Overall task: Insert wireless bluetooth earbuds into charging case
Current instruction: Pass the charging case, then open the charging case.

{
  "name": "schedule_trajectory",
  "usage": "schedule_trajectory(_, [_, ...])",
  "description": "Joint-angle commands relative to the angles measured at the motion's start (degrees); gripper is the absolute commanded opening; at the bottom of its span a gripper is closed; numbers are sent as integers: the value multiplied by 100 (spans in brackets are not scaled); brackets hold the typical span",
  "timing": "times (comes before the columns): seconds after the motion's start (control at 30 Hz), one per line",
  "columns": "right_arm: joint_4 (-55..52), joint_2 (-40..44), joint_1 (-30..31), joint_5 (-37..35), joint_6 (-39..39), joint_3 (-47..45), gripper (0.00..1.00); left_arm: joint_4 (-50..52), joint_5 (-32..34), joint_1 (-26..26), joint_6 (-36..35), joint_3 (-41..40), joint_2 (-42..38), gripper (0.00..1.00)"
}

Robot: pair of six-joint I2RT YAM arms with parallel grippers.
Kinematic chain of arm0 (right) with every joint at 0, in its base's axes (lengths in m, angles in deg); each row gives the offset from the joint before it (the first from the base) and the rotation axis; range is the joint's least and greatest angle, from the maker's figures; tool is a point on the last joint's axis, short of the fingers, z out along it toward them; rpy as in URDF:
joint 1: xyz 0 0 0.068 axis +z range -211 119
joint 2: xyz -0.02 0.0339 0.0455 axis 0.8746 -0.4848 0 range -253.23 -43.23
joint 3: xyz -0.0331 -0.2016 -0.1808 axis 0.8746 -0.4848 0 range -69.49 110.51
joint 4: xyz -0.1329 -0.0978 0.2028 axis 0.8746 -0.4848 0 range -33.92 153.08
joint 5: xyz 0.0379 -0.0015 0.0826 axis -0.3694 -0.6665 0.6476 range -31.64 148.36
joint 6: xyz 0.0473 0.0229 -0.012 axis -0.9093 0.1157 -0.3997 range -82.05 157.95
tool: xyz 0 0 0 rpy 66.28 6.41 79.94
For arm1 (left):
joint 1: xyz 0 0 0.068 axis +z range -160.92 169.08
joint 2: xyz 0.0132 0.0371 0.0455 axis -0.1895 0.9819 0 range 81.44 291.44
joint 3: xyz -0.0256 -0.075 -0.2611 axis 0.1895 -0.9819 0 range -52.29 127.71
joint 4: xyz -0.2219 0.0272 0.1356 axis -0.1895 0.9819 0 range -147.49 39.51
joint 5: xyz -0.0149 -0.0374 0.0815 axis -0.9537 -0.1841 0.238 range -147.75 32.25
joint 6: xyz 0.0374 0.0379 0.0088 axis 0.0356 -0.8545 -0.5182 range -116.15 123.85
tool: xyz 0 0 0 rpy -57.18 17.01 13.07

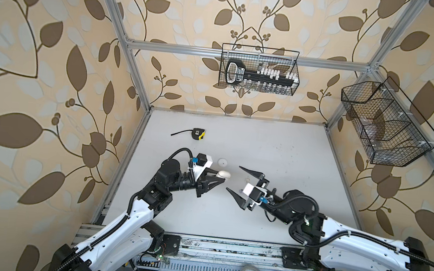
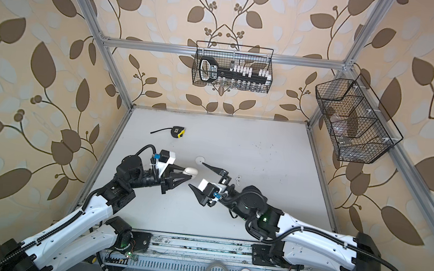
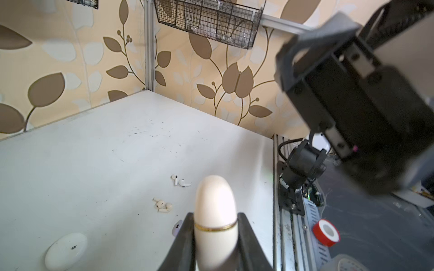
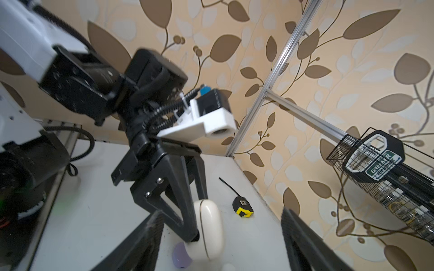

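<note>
At the far left of the bench a yellow-and-black tape measure is laid. Nearer, left of centre, a cream charging case is clenched between the jaws of the left gripper and held above the surface. A round white case is seen on the bench just beyond it. Right of these, cream earbuds and white earbuds are scattered loose on the bench. Close by, reaching in from the near right, the right gripper is held with jaws spread wide, nothing between them.

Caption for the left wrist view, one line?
Closed cream charging case gripped in the left hand; cream earbuds and white earbuds lie loose on the table beyond.
</note>
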Motion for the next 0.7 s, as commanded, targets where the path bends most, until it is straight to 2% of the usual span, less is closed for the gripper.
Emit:
schedule_trajectory(0.0, [82,683,76,338,-574,-650,80,-512,-41,-62,-679,-202,-308,0])
schedule_trajectory(0.13, [-45,1563,147,649,-952,-1140,79,-804,-328,-71,-346,-526,-523,0])
schedule_trajectory(0.27, [-2,1946,157,826,-1144,-1459,79,-938,-403,-106,-211,-832,-934,0])
schedule_trajectory(0.5, [414,1342,192,825,-1393,-1477,77,-1069,-505,-127,63,-951,-1343,0])
schedule_trajectory(0.67, [812,621,227,728,-1495,-1234,69,-1097,-648,-140,178,-865,-1340,0])
